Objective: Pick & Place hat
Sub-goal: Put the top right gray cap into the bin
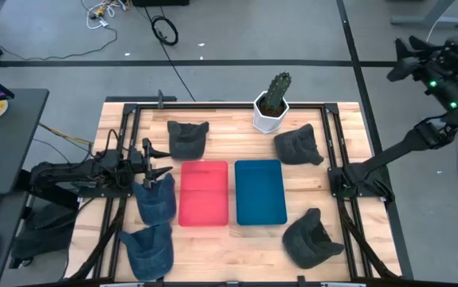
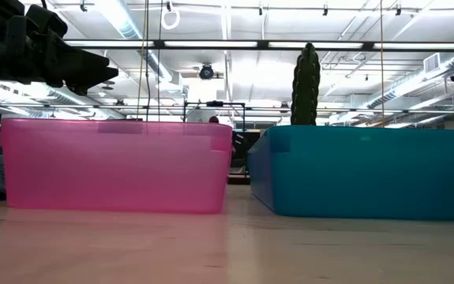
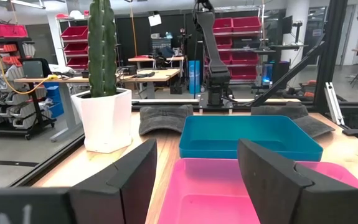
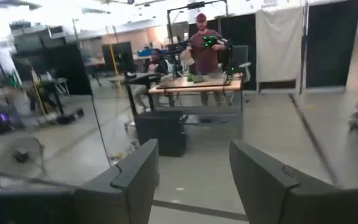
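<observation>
High view: the left gripper (image 1: pixel 158 169) hangs low, jaws spread and empty, above the blue hat (image 1: pixel 155 197) just left of the pink bin (image 1: pixel 204 193). A second blue hat (image 1: pixel 148 251) lies at the near left corner. Dark hats sit behind the pink bin (image 1: pixel 188 137), beside the cactus (image 1: pixel 273 101) at (image 1: pixel 299 146), and near the right front corner (image 1: pixel 310 239). The teal bin (image 1: pixel 260 191) stands beside the pink one. The right gripper (image 1: pixel 400 56) is swung well off the table.

Low view: the bare tabletop (image 2: pixel 227 252) comes first, then both bins side by side; the left arm looms top left.

Left wrist view: the spread fingers (image 3: pixel 129 180) frame the pink bin; no hat shows between them.

Right wrist view: spread fingers (image 4: pixel 135 171) face the room and a person, not the table.

Risks, as I judge them: soft cloth may slip or bunch in a shallow pinch; descending so near the pink wall could clip it; a hat may drape over the rim.
</observation>
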`<state>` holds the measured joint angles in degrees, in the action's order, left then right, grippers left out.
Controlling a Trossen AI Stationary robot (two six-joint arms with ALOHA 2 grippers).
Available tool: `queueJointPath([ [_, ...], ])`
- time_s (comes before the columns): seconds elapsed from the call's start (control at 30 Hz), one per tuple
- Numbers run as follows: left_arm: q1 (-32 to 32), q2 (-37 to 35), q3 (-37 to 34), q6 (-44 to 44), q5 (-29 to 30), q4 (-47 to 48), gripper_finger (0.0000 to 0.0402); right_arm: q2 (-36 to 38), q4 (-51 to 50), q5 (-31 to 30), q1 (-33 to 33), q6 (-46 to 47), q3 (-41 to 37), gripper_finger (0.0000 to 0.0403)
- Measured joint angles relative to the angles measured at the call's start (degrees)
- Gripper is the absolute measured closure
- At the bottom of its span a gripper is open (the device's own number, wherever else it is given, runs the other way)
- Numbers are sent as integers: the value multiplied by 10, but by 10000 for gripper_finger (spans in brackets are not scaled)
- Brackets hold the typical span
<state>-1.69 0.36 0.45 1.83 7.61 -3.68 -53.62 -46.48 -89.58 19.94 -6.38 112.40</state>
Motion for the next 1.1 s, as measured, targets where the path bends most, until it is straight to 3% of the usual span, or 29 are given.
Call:
queueJointPath([
  [0.2, 0, 0, 0, 0, 0, 0, 174, -47, 184, -4, -30, -162, 0, 202],
  [0.53, 0, 0, 0, 0, 0, 0, 174, -119, 644, -4, -64, -560, 0, 202],
  [1.1, 0, 0, 0, 0, 0, 0, 174, -122, 646, -4, -64, -542, -18, 202],
])
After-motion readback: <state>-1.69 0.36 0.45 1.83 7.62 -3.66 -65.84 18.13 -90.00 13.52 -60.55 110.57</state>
